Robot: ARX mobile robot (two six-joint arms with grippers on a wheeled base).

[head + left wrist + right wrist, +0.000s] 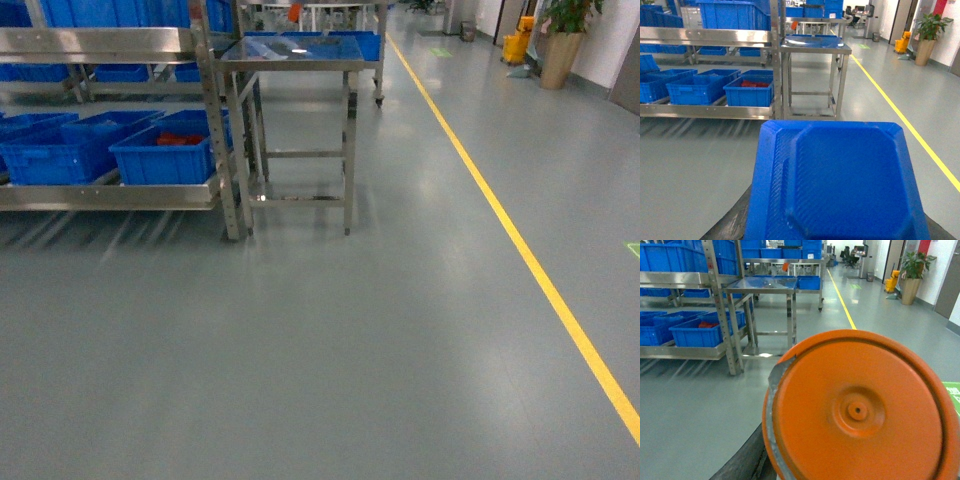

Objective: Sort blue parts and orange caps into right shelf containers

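1. Grey workshop floor (330, 340) separates the robot from the shelf rack (110, 190), where the blue crates (165, 155) sit well apart from it
2. Blue part (840, 185) fills the left wrist view, orange cap (860, 410) the right; both are held in the grippers
3. Risk, I judge: either piece slipping while driving, or the base clipping the steel desk (295, 60)

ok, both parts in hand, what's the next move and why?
Probably drive forward-left toward the crates on the low shelf. The blue part and orange cap fill the wrist views, yet open floor still separates the robot from the rack.
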